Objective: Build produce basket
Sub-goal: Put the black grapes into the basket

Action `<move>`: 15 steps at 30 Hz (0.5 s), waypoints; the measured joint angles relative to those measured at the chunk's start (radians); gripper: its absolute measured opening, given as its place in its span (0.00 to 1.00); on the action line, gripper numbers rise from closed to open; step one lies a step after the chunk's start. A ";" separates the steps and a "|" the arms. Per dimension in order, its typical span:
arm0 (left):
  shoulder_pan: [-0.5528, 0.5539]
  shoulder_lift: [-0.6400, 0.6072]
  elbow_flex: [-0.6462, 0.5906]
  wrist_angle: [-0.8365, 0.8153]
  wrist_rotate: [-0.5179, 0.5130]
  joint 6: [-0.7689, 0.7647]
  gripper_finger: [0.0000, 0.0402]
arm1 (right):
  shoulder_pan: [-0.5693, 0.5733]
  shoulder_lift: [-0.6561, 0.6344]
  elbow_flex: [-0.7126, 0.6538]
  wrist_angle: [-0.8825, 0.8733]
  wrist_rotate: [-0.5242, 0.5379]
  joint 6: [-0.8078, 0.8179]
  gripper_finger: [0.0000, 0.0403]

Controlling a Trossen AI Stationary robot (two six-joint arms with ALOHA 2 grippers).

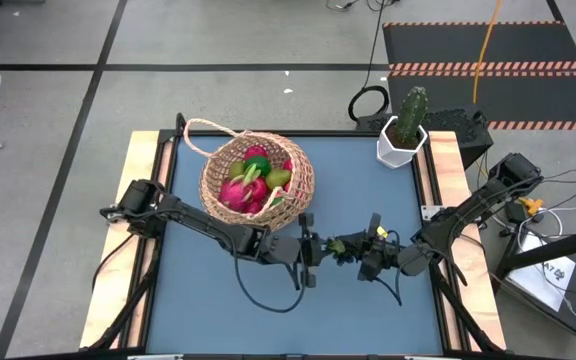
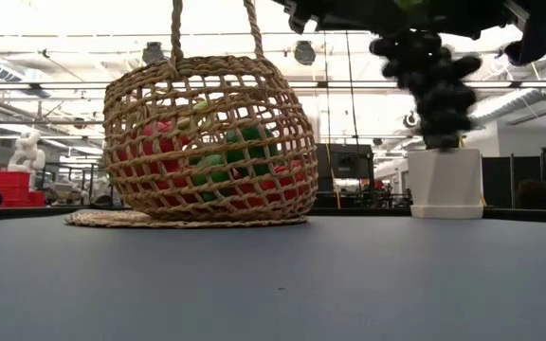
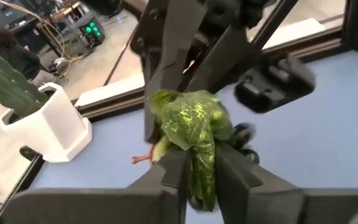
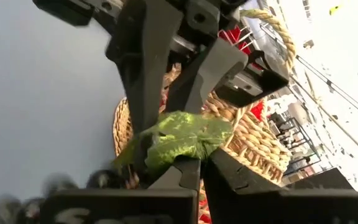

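Observation:
The tan wicker basket stands on the blue table at the far middle, holding red, pink and green produce. Right of it, above the table's centre, a dark grape bunch with a green leaf hangs between my two grippers. My left gripper comes from the left and my right gripper from the right. Their fingertips meet at the leaf, the right shut on it, the left still closing around it. My left gripper is closing its two fingers around the lower part of the bunch's green leaf, reaching nearly level from the table's left. The bunch is clear of the table, grapes hanging below. My right gripper pinches the same leaf's edge at its fingertips, coming level from the table's right, opposite the left fingers. The dark grapes hang under the leaf, lifted clear.
A white hexagonal pot with a green cactus stands at the table's far right corner. The basket's loop handle sticks out toward the far left. Bare blue table lies near the front edge.

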 joint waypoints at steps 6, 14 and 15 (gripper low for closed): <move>0.007 0.000 0.000 -0.016 0.003 0.001 0.07 | 0.000 0.000 0.000 0.000 0.000 0.003 0.02; 0.007 0.001 -0.002 -0.019 0.019 0.006 0.05 | 0.002 -0.001 0.001 0.030 0.006 0.024 0.16; 0.007 0.001 -0.002 -0.018 0.019 0.006 0.05 | 0.002 -0.001 0.002 0.035 0.009 0.025 0.19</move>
